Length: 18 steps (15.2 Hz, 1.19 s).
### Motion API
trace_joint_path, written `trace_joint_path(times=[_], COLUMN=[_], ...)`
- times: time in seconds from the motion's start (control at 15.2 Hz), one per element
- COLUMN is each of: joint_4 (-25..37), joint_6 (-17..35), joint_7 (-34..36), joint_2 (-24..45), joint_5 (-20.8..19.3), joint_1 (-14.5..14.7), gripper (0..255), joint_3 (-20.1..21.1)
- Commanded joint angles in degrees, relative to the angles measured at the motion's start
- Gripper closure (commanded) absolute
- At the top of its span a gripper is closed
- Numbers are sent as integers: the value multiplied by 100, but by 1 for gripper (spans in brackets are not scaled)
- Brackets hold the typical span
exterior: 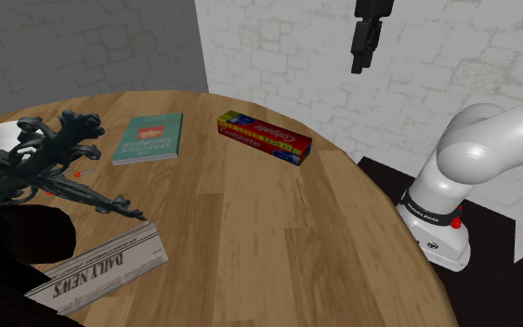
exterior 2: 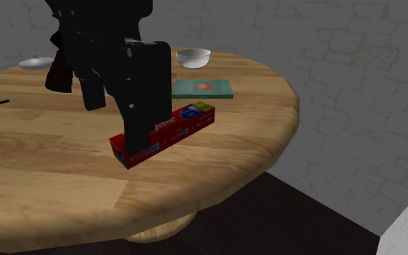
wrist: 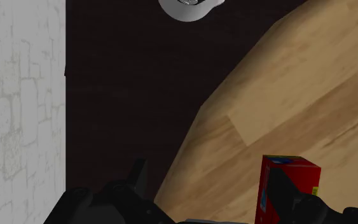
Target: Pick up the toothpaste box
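Your gripper hangs high over the counter, open and holding nothing; in the wrist view its fingers stand well apart, and between them lie the counter's curved rim and dark floor, not the target; the toothpaste box lies flat on the wood off to one side of the gripper, one red end showing just past one finger. In the shoulder view the box sits near the rim toward the upper right, its long axis on a diagonal, right of a teal book and apart from it; the step in hand is the approach, and I judge it barely begun.

Do the sideways travel first, while you are high; bring the gripper over the middle of the box's length, not over an end, since a grasp at one end would likely let the long box droop or twist. Then turn the wrist until the fingers line up across the narrow width, one outside each long side; the opening looks ample for that. Only then come straight down; stop before the tips press the wood, and close gently, because the box is probably light card and could crush or skate. Watch the rim; a finger landing on top could nudge the box toward the edge; the book, the newspaper and the dark ornament lie well clear of your path.
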Motion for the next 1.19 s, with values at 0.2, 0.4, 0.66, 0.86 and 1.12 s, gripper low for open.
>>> trace_joint_path(times=[0.2, 0.4, 0.66, 0.86, 1.12], joint_4=[-62, -61, 38, 185, 472], joint_6=[508, 1004, 1637, 2081, 2619], joint_7=[96, 193, 332, 453, 648], joint_2=[342, 736, 1334, 1827, 2533], joint_5=[126, 223, 293, 290, 193], joint_1=[145, 280, 437, 538, 648], gripper=[0, 0, 0, 0, 0], joint_3=[265, 528, 877, 1131, 1463])
